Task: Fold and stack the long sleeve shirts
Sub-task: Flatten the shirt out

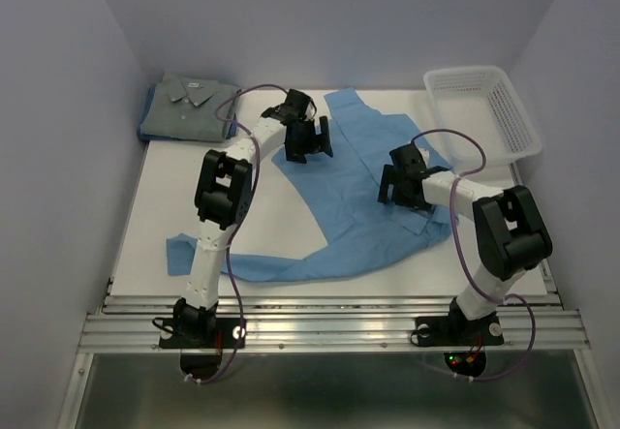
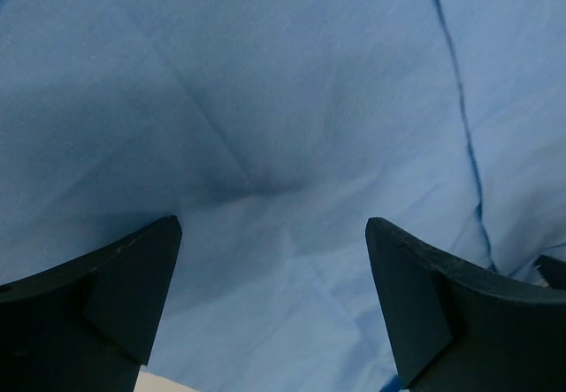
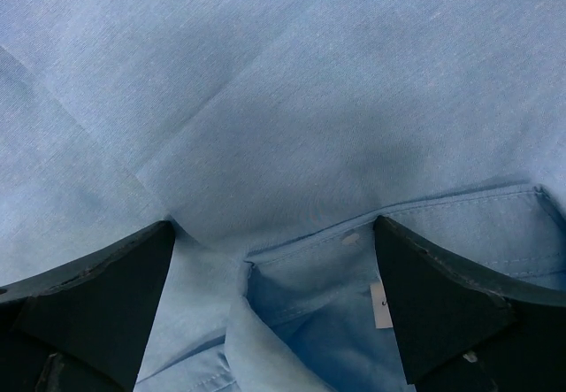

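**A:** Asking where the shirts are lying.

**B:** Looking down from above and finding the light blue shirt [image 1: 339, 230] sprawling unfolded across the middle of the table [image 1: 160, 206], with a strip, likely a sleeve, trailing toward the near left edge. Finding the grey shirt [image 1: 189, 107] resting neatly folded in the far left corner, probably serving as the base of the stack.

**A:** Wondering about the claws.

**B:** Seeing the left gripper [image 1: 312, 144] hanging over the far part of the blue cloth with fingers spread apart, clamping nothing and showing only faintly creased fabric beneath in its wrist view. Seeing the right gripper [image 1: 397, 187] poised over the right side, likewise spread apart, straddling the collar [image 3: 296, 308] and its small white label [image 3: 382, 308], gripping nothing yet.

**A:** Asking why there.

**B:** Judging only: setting one claw at the collar and the other across the body, likely lining up two pinch points, so as to be lifting the cloth evenly rather than dragging one corner. Not managing to tell whether either is touching the fabric.

**A:** Asking about anything else.

**B:** Noting a white mesh basket [image 1: 481, 109] sitting in the far right corner, near the shirt's far edge. Judging the blue fold as not yet begun.
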`<state>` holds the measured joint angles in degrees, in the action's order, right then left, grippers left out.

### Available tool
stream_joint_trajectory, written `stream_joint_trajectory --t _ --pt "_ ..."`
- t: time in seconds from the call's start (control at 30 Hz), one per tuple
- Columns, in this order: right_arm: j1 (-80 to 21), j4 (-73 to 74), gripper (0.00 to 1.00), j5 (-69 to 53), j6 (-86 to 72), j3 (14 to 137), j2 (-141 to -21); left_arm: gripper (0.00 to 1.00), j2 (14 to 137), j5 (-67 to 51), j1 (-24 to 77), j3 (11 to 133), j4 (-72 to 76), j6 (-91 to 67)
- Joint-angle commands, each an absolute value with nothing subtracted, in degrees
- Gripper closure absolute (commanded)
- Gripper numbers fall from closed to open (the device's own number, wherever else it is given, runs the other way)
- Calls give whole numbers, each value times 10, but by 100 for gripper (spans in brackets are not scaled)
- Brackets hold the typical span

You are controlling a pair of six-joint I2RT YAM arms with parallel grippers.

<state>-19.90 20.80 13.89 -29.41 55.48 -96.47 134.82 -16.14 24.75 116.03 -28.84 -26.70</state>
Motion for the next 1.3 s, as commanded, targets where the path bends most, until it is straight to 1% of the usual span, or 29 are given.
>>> stream_joint_trajectory --t 0.0,0.1,0.23,0.27,0.3,0.33,0.4,0.43,0.47,0.5,0.53,0.67,0.77,0.83,0.9,1.03,1.1,1.2,1.27 --pt "-194 128 0 109 -237 575 -1029 1 1357 -166 238 1165 -311 -237" --pt "-194 106 0 78 -170 628 -1075 1 1361 -137 232 1139 -327 -235" --pt "-194 65 0 12 -99 663 -1115 1 1330 -100 204 1047 -319 -250" --pt "-194 62 0 -16 -85 684 -1125 1 1320 -98 195 998 -317 -257" --pt "-194 59 0 -27 -70 695 -1134 1 1297 -93 186 971 -316 -264" --pt "-194 59 0 -33 -48 707 -1152 1 1281 -87 171 909 -314 -275" --pt "-194 62 0 -55 -22 744 -1170 1 1216 -54 159 836 -302 -292" --pt "-194 61 0 -65 -7 756 -1186 1 1191 -38 151 767 -299 -306" --pt "-194 67 0 -70 17 784 -1193 1 1147 -33 148 736 -300 -314" --pt "-194 68 0 -78 21 797 -1201 1 1127 -30 146 706 -303 -322" --pt "-194 69 0 -84 24 811 -1217 1 1091 -32 146 656 -305 -328" --pt "-199 115 0 -117 69 911 -1256 1 1015 -73 175 571 -306 -355" --pt "-207 170 0 -115 97 971 -1265 1 975 -92 187 573 -315 -359" --pt "-216 180 0 -110 132 993 -1250 1 956 -101 189 590 -321 -357" --pt "-234 187 0 -100 162 993 -1218 1 935 -84 189 617 -343 -356" --pt "-270 178 0 -135 197 959 -1166 1 919 -6 185 727 -386 -347" --pt "-296 158 0 -151 221 949 -1158 1 918 -6 173 747 -375 -344" --pt "-324 173 0 -174 254 982 -1183 1 928 -8 142 769 -354 -338" --pt "-330 184 0 -171 256 1016 -1228 1 939 -9 133 780 -339 -336"
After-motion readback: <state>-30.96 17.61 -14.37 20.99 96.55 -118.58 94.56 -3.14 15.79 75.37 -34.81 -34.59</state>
